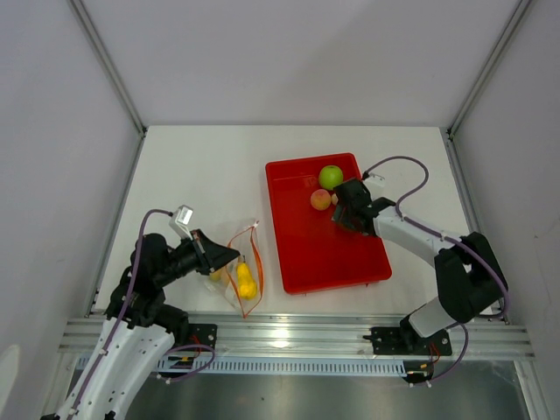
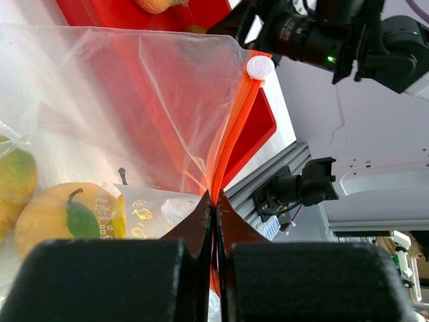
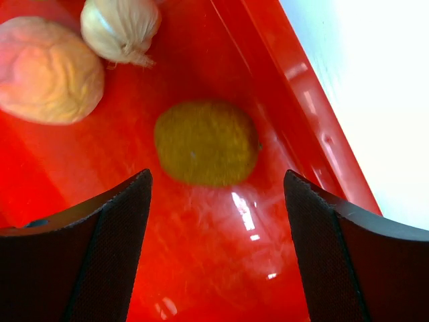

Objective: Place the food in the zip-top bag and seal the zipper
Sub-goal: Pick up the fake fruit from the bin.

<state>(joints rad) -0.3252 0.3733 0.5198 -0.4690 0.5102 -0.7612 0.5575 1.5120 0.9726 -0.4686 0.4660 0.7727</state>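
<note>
On the left of the worktop, the left fingers pinch the zipper of the zip-top bag, yellow fruit inside, lying just beside the red tray. Its film looks limp and slippery; the stiffer strip is the better hold. The right fingers hang spread over a brown piece in the tray, likely light and rigid

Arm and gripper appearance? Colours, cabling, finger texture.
The left arm and right arm have white links and black joints, each with a looping purple cable. The left gripper and right gripper are black; the right's fingers show fine-textured matte pads.
</note>
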